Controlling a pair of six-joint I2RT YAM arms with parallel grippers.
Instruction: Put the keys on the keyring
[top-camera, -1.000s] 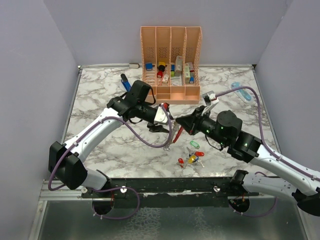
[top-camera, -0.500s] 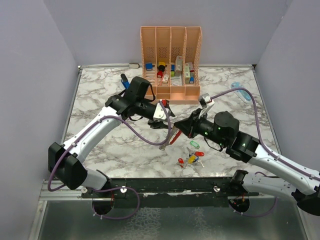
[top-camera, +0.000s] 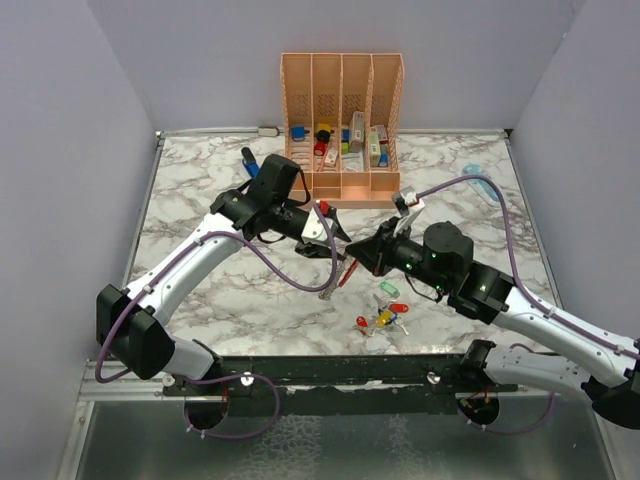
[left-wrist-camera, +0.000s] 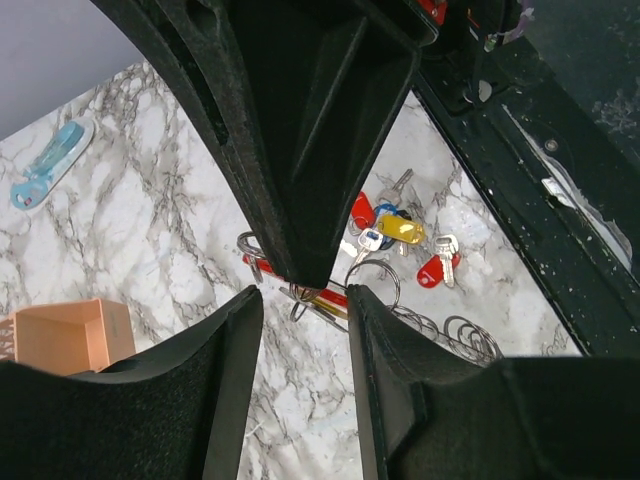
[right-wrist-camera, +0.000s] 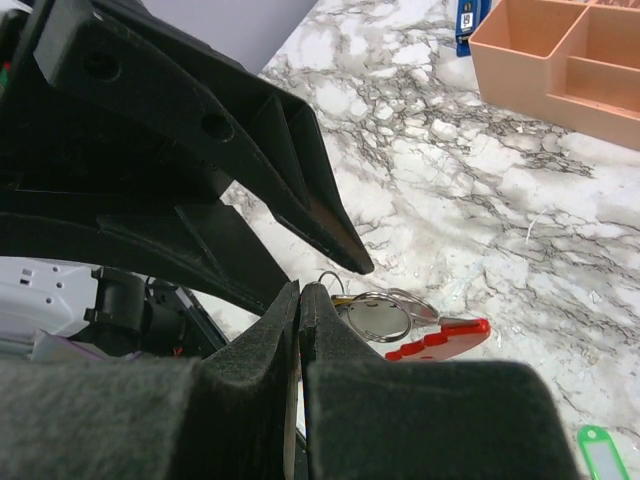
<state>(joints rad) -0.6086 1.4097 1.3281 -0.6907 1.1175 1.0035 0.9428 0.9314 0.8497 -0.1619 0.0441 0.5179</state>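
Only partly visible: keyring (right-wrist-camera: 440, 340) behind right gripper (right-wrist-camera: 301, 291).

Red-silver keyring (top-camera: 346, 273) perhaps lifted; coloured keys (top-camera: 383, 318) clustered nearby

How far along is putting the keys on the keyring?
Not started: no key looks threaded. In hand: the shut right hand pinches the grey-and-red oval keyring; the open left hand is beside it. Left: the small coloured-head metal keys lie on the marble table.
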